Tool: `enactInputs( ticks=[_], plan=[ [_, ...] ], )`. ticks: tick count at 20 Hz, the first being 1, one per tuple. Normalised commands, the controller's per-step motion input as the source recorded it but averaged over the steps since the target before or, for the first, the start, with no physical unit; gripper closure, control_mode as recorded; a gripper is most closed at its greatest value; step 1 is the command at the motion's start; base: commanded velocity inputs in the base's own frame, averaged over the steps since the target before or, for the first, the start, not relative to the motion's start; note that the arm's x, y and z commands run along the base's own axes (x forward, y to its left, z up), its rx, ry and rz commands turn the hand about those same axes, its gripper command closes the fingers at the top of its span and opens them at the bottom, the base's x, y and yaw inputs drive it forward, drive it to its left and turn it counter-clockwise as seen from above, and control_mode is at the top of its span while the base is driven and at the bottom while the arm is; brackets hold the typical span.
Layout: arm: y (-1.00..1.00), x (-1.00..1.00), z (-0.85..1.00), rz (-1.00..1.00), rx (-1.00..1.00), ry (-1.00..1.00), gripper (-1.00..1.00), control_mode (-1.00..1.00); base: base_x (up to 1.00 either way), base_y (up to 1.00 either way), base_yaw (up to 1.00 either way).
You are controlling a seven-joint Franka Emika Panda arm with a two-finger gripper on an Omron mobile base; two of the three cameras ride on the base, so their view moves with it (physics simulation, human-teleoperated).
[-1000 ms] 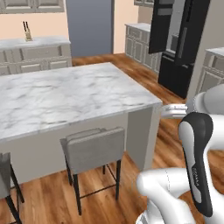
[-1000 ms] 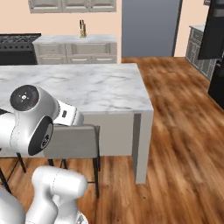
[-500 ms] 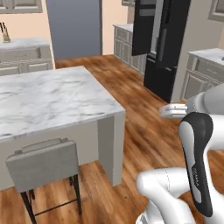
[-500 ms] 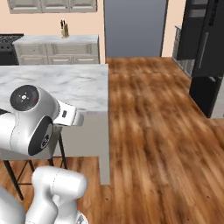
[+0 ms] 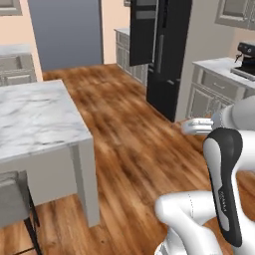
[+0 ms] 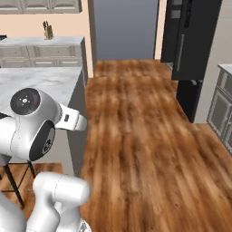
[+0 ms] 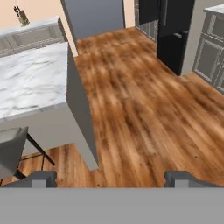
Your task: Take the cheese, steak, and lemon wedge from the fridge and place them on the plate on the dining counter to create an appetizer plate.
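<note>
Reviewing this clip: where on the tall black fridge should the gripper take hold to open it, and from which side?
Probably the slim grey vertical handle on the tall black fridge door. It stands upright on the flat front, so approach head-on from the wooden floor side, with the open gripper spanning it horizontally.

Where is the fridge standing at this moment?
The fridge stands just right of centre across the wooden floor in the left base view, its door ajar, beside grey cabinets that carry a coffee machine.
</note>
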Motion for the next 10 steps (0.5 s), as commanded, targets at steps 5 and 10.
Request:
enactInputs(
  ticks=[5, 10],
  plan=[
    [0.0, 0.0, 0.0, 0.0, 0.0, 0.0, -1.0, 1.0, 0.48, -1.0, 0.0],
    [0.0, 0.0, 0.0, 0.0, 0.0, 0.0, -1.0, 1.0, 0.92, -0.58, 0.0]
  ],
)
